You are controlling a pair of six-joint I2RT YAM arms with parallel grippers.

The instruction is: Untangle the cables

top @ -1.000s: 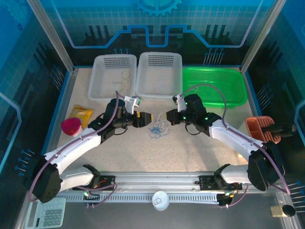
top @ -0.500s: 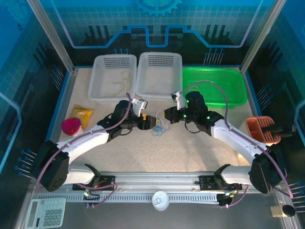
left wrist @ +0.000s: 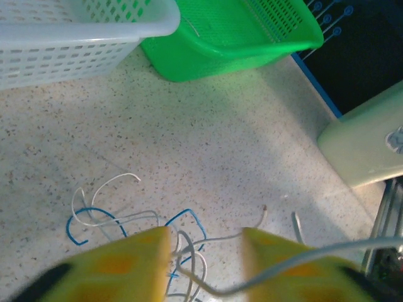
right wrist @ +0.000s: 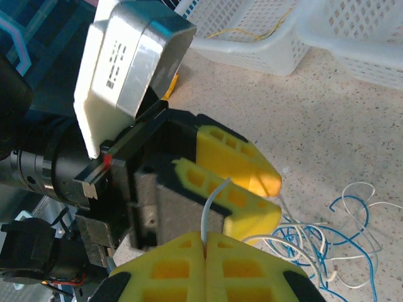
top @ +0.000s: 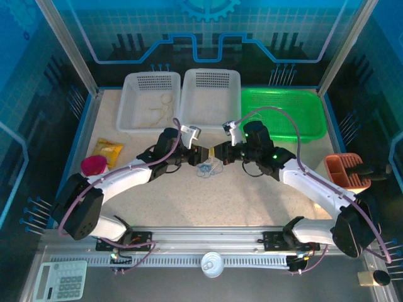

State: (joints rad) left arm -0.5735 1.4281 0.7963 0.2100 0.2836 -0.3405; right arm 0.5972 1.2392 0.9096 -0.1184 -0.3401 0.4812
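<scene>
A tangle of thin blue and white cables (top: 208,168) lies on the speckled table between both grippers. My left gripper (top: 203,155) is open, and in the left wrist view its yellow fingers (left wrist: 126,264) straddle white strands (left wrist: 189,251) above a blue loop (left wrist: 189,217). My right gripper (top: 218,153) faces it closely. In the right wrist view the right gripper (right wrist: 204,242) is shut on a white cable (right wrist: 214,201) that sticks up from between its pads. The rest of the tangle (right wrist: 327,245) lies just to the right. Yellowish cables (top: 160,107) rest in the left white basket.
Two white baskets (top: 135,123) (top: 234,78) and a green basket (top: 283,113) line the back. A pink cup (top: 93,167) and a yellow packet (top: 107,151) sit at the left, an orange holder (top: 343,168) at the right.
My left arm has moved slightly right and down until its gripper meets the right gripper over the tangle. The right gripper has shifted slightly left.
</scene>
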